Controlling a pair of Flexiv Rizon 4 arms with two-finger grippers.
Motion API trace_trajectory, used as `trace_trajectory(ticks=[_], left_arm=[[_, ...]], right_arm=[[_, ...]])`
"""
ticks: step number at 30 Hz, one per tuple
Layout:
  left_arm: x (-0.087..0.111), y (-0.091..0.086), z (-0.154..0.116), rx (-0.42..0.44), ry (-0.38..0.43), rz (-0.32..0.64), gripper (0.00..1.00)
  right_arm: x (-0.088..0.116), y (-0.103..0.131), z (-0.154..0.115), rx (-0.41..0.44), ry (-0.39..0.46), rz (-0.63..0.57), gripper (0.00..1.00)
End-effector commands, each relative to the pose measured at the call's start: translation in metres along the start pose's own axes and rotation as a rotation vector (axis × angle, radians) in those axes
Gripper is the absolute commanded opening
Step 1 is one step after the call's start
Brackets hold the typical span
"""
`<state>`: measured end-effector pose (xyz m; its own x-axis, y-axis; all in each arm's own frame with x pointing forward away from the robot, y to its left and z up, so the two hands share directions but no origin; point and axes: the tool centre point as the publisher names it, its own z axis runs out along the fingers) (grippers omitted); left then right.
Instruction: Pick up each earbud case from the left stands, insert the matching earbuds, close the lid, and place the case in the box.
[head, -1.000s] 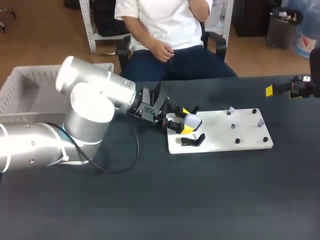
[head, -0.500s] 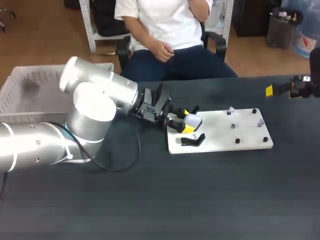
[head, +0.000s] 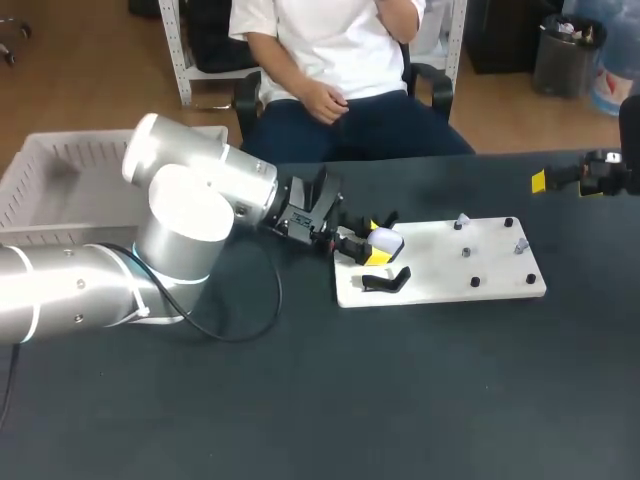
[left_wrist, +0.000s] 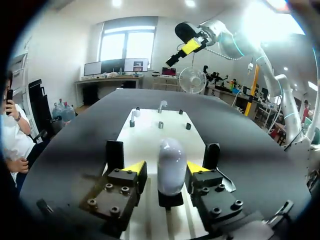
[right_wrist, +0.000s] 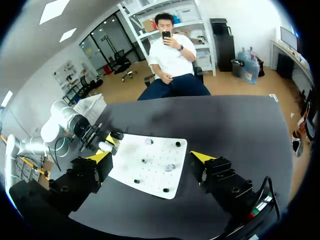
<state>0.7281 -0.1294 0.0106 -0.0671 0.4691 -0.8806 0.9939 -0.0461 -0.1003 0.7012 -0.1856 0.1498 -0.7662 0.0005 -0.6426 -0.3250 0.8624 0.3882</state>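
A white earbud case (head: 387, 241) stands upright on a black stand at the left end of the white board (head: 440, 270). My left gripper (head: 372, 242) straddles it. In the left wrist view the case (left_wrist: 171, 162) sits between the yellow fingertips (left_wrist: 133, 167); a narrow gap shows on one side, so the gripper (left_wrist: 165, 168) is open around it. Two small earbuds (left_wrist: 134, 114) (left_wrist: 161, 105) stand on pegs farther along the board. A second black stand (head: 386, 281) is empty. My right gripper (head: 590, 178) hangs wide open, holding nothing, at the table's far right; from its wrist view (right_wrist: 150, 156) the board (right_wrist: 150, 175) lies ahead.
A white slatted box (head: 60, 190) sits at the table's back left, behind my left arm (head: 190, 215). Several black pegs (head: 475, 281) stick up from the board's right half. A person sits beyond the far edge without touching the table.
My left gripper's fingers have drawn closer together around the earbud case, and the arm has shifted slightly. The right arm has kept still.
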Motion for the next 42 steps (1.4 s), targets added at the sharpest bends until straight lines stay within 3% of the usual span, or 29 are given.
trace_trajectory(ticks=[1, 5, 9, 12, 19, 34, 37, 42], left_arm=[[0.001, 0.005, 0.001, 0.012, -0.007, 0.001, 0.42], [0.001, 0.005, 0.001, 0.015, -0.007, 0.004, 0.37], [0.001, 0.005, 0.002, 0.019, -0.006, 0.004, 0.09], [0.001, 0.005, 0.003, 0.023, -0.004, 0.004, 0.0], [-0.004, -0.001, -0.005, 0.002, -0.018, 0.004, 0.0], [-0.04, -0.024, -0.016, -0.033, -0.037, 0.066, 0.0], [-0.045, -0.02, -0.013, -0.053, -0.007, 0.077, 0.0], [-0.055, -0.014, -0.013, -0.074, -0.024, 0.08, 0.0]], right_arm=[[0.0, 0.0, -0.001, 0.002, 0.0, -0.001, 1.0], [0.0, 0.0, -0.001, 0.002, 0.0, -0.001, 1.0], [0.0, 0.0, -0.001, 0.002, 0.0, -0.001, 1.0], [0.0, 0.0, -0.001, 0.002, 0.0, -0.001, 1.0], [0.0, 0.0, -0.001, 0.002, 0.0, -0.001, 1.0], [0.0, 0.0, -0.001, 0.002, 0.0, -0.001, 1.0], [0.01, 0.017, 0.015, -0.039, 0.029, -0.011, 1.0], [0.025, 0.035, 0.03, -0.098, 0.05, 0.005, 1.0]])
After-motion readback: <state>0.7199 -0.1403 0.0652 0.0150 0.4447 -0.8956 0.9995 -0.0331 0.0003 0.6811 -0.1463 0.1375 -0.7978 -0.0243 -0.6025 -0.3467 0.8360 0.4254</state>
